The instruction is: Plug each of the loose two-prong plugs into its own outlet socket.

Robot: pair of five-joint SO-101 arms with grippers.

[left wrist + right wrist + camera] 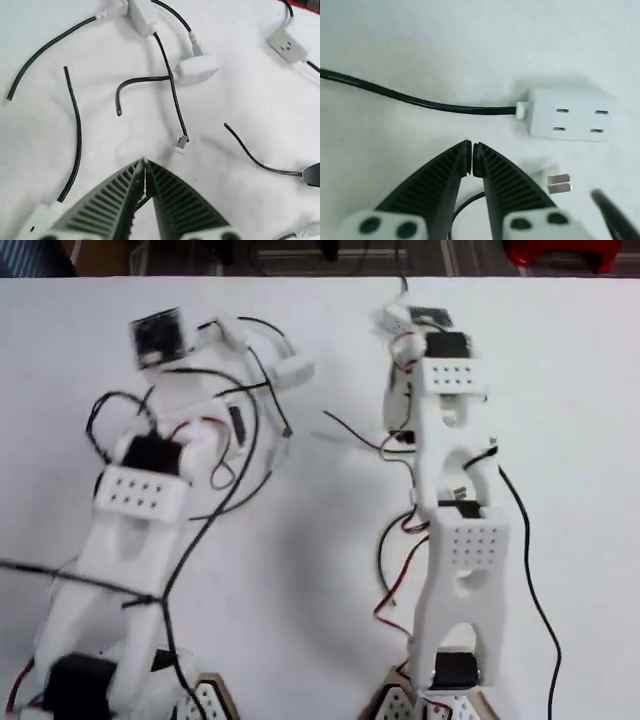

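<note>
Loose plugs not plugged in yet: left fingers (pixel 115 200) shut and empty over the desk (pixel 260 100) near a loose two-prong plug (pixel 181 144); right fingers (pixel 440 180) shut and empty, second plug (pixel 558 183) lying just beside the vacant outlet block (pixel 570 117); loose plugs' insertions outstanding.

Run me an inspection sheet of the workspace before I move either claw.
Surface: white table.
Job's things: outlet block, all slots empty; two-prong plug loose beside it; second plug loose among the cords.
Clutter: cut black cords, extra white plugs and outlet blocks.
Claws: left claw shut; right claw shut, near the outlet block.
Cables: black cord enters the outlet block; loose black cords curl across the table.
Surroundings: red object beyond the far edge.
</note>
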